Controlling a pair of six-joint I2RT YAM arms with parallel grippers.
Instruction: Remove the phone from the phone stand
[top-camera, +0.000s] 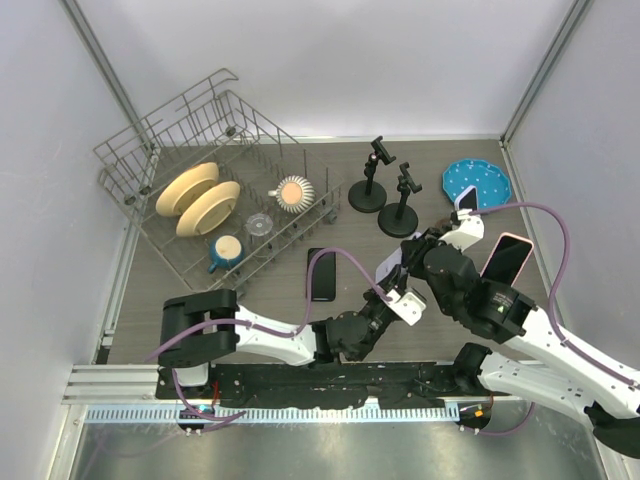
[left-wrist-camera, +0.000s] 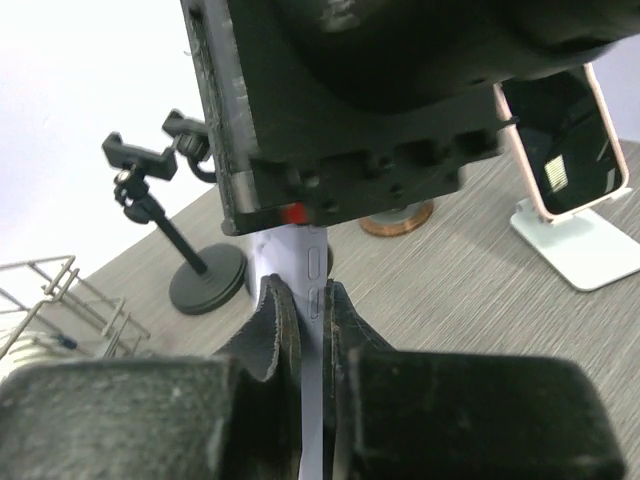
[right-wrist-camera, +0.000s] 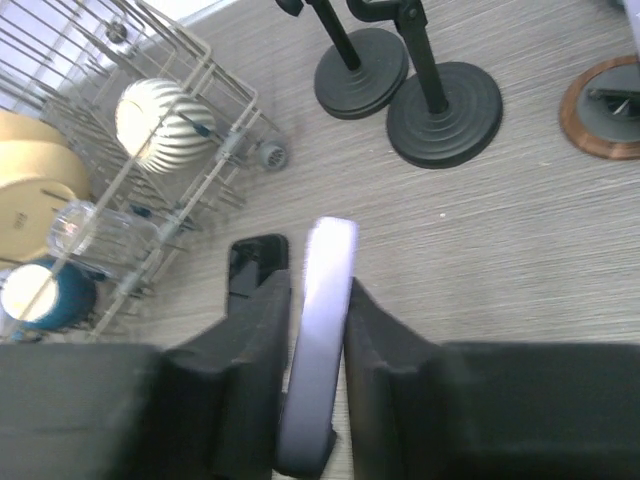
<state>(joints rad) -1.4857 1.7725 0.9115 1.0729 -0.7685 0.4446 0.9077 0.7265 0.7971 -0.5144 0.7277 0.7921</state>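
Note:
A lavender phone (top-camera: 391, 268) is held on edge above the table in my left gripper. My left gripper (top-camera: 390, 288) is shut on its lower part; the left wrist view shows its fingers (left-wrist-camera: 283, 320) pressed on both faces of the phone (left-wrist-camera: 312, 262), just below the side buttons. My right gripper (top-camera: 414, 258) is opening around the same phone (right-wrist-camera: 326, 300) from above, one finger (right-wrist-camera: 262, 330) on each side. A pink-cased phone (top-camera: 506, 257) leans on a white phone stand (left-wrist-camera: 585, 250) to the right.
A black phone (top-camera: 322, 273) lies flat on the table. Two black clamp stands (top-camera: 367, 195) (top-camera: 400, 218) stand behind. Another phone (top-camera: 467, 198) sits on a stand with a wooden base (right-wrist-camera: 605, 120). A blue plate (top-camera: 478, 182) lies back right, a dish rack (top-camera: 215, 200) back left.

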